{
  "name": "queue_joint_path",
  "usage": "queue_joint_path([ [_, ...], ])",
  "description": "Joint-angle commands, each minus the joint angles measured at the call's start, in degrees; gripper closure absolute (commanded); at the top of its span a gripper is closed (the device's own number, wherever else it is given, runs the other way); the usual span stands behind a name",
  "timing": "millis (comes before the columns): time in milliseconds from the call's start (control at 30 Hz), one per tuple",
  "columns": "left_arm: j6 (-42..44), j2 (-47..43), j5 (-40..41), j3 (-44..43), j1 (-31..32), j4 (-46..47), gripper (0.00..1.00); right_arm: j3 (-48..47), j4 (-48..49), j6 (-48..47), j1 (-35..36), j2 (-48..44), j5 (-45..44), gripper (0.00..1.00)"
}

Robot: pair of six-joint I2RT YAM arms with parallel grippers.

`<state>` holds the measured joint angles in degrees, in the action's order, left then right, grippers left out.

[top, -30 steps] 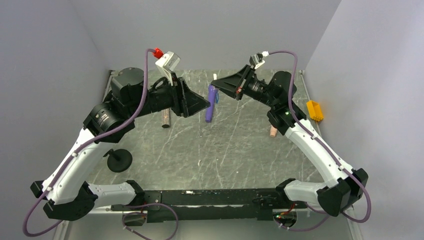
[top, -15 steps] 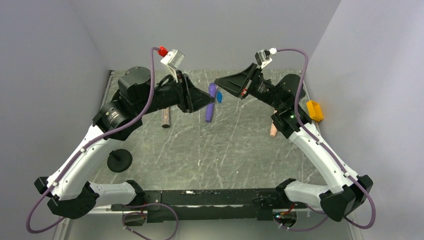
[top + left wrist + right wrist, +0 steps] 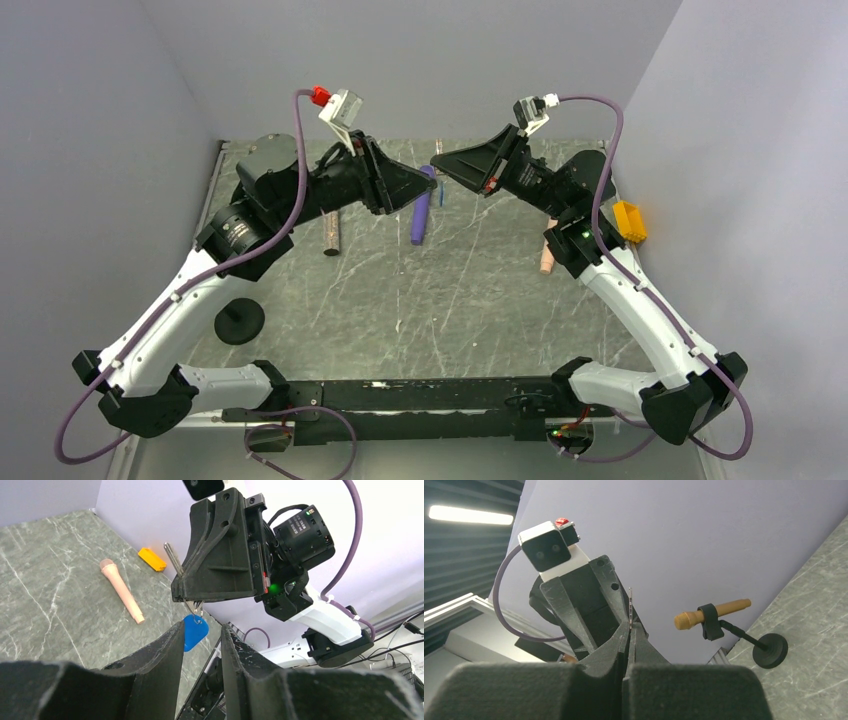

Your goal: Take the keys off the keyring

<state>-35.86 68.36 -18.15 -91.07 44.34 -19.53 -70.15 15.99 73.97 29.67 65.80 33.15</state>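
Note:
My right gripper (image 3: pixel 437 161) is raised over the back of the table, shut on a thin grey key (image 3: pixel 173 559) that sticks up past its fingertips. The right wrist view shows that key (image 3: pixel 630 604) edge-on between the closed pads. Below it hangs the keyring, a small blue tag (image 3: pixel 196 630) on a thin metal ring (image 3: pixel 199 611). My left gripper (image 3: pixel 202 628) faces the right one tip to tip (image 3: pixel 432 186). Its jaws are open with a narrow gap. The tag hangs just past the left gripper's tips, partly behind one finger (image 3: pixel 170 642).
A purple wand (image 3: pixel 420 215) lies on the marble table beneath both grippers. A peach cylinder (image 3: pixel 546 262) and a yellow block (image 3: pixel 629 220) lie at the right. A brown cylinder (image 3: pixel 332 236) and a black round stand (image 3: pixel 238 320) are at the left.
The left gripper has moved right and up, close to the right gripper's tip, and its jaws have narrowed. From above, the blue tag is now seen edge-on, as a thin sliver.

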Motion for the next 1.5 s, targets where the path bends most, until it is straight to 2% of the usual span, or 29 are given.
queue_joint_path([
  [0, -0.92, 0.04, 0.00, -0.10, -0.16, 4.45, 0.62, -1.57, 2.79, -1.01, 0.21, -1.23, 0.52, 1.00],
  [533, -1.38, 1.96, -0.24, -1.13, -0.24, 5.43, 0.73, -1.45, 4.88, -0.46, 0.21, -0.88, 1.40, 1.00],
  [867, -1.85, 1.81, -0.31, -1.16, -0.37, 6.41, 0.73, -0.61, 6.29, -0.26, 0.21, -1.22, 1.63, 1.00],
  [1067, -2.43, 2.04, -0.73, -1.64, -0.54, 6.95, 0.79, 0.20, 8.39, -0.15, 0.20, -1.40, 2.52, 1.00],
  [1133, -2.67, 2.02, -1.11, -1.83, -0.69, 7.21, 0.79, 0.51, 9.02, -0.37, 0.21, -1.70, 2.54, 1.00],
  [1333, -3.61, 1.54, -2.12, -2.10, -1.04, 7.62, 0.67, 0.45, 8.81, -1.35, 0.21, -2.04, 2.01, 1.00],
  [1467, -4.12, 1.08, -2.37, -1.84, -1.29, 7.93, 0.67, 0.58, 9.48, -1.19, 0.20, -1.98, 2.14, 1.00],
])
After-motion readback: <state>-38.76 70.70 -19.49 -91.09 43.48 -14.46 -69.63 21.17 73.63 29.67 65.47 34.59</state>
